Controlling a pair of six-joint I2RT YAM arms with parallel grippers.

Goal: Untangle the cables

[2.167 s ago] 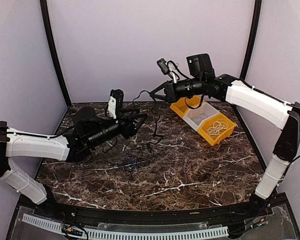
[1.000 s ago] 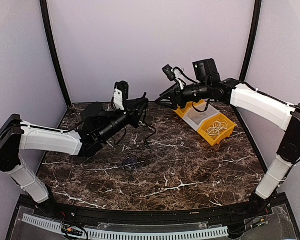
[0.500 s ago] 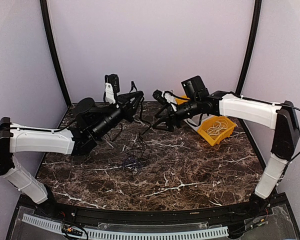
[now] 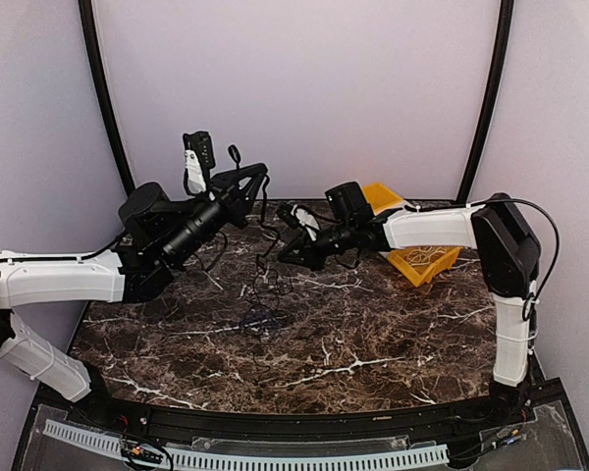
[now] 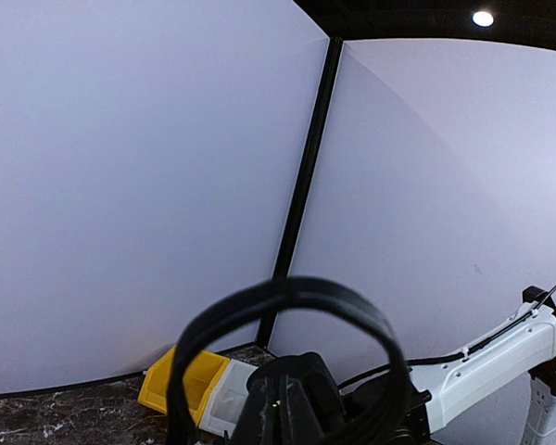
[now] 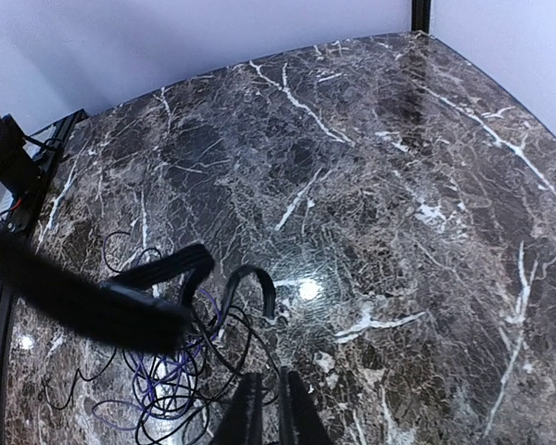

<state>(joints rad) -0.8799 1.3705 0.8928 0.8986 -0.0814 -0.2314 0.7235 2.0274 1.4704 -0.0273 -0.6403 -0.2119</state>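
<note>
Far left, the left gripper (image 4: 259, 176) is up above the marble table (image 4: 393, 334) near the far wall, its fingers clenched on a black cable (image 4: 263, 218) — one loop (image 5: 287, 286) of it arcs right across the left wrist view. That strand hangs down to the cables (image 4: 260, 319), a loose tangle of thin black and purplish cords lying on the table near its middle. Just right of the hanging strand, the right gripper (image 6: 269, 375) sits low over the table, fingers drawn almost together — whether a strand is pinched between them I cannot tell. Farther right, a white cable (image 4: 424, 253) lies coiled in a yellow bin (image 4: 450, 257).
</note>
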